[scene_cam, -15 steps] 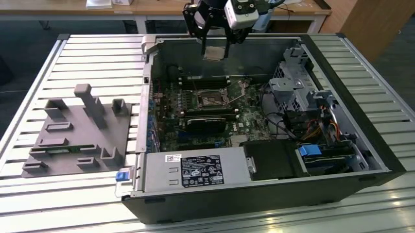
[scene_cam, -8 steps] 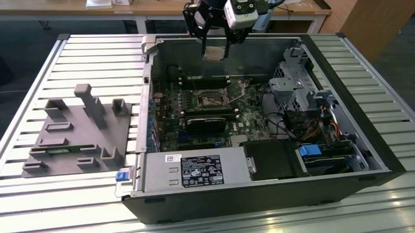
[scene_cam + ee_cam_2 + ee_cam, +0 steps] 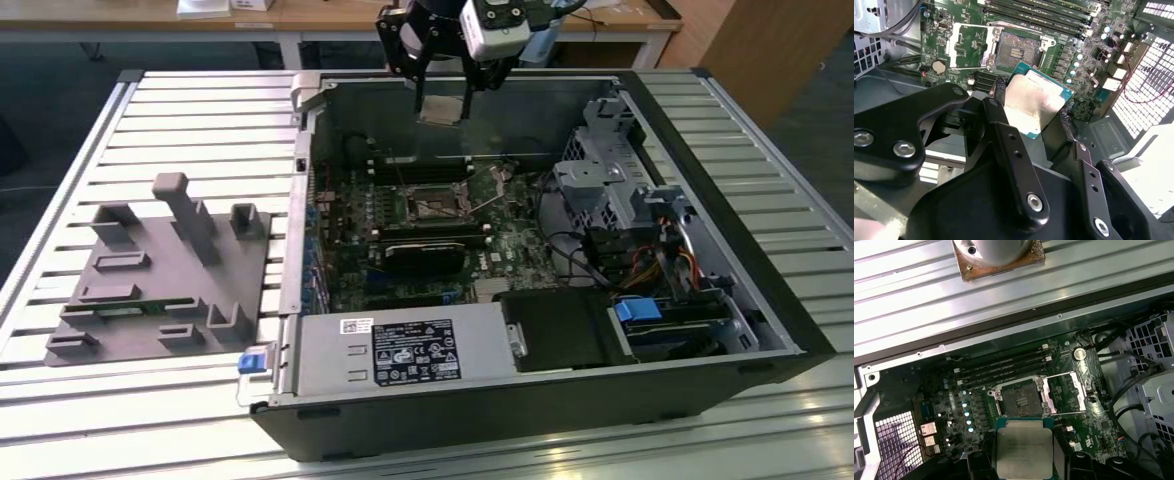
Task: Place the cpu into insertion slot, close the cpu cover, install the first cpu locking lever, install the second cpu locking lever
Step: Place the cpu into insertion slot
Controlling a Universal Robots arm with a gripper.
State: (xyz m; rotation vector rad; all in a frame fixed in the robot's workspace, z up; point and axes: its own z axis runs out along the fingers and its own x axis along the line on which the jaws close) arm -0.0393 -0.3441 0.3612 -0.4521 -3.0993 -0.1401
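Above motherboard (image 3: 934, 30), cpu (image 3: 1036, 102) between jaws.

Even, daylight-like light fills the exterior view. The ribbed metal counter (image 3: 174, 110) shines pale, with white glare streaks along its near edge, while the open computer case (image 3: 534, 415) keeps its motherboard (image 3: 354, 230) in shade. In the second wrist view the cpu (image 3: 1036, 100) shows a soft sheen on its metal top. The claw (image 3: 1031, 107) gripping it is a near-black mass with small highlights on its screws, and the perforated case wall (image 3: 1149, 65) burns out white. In the first wrist view the counter's ribs glare brightly and the board below sits dimmer.
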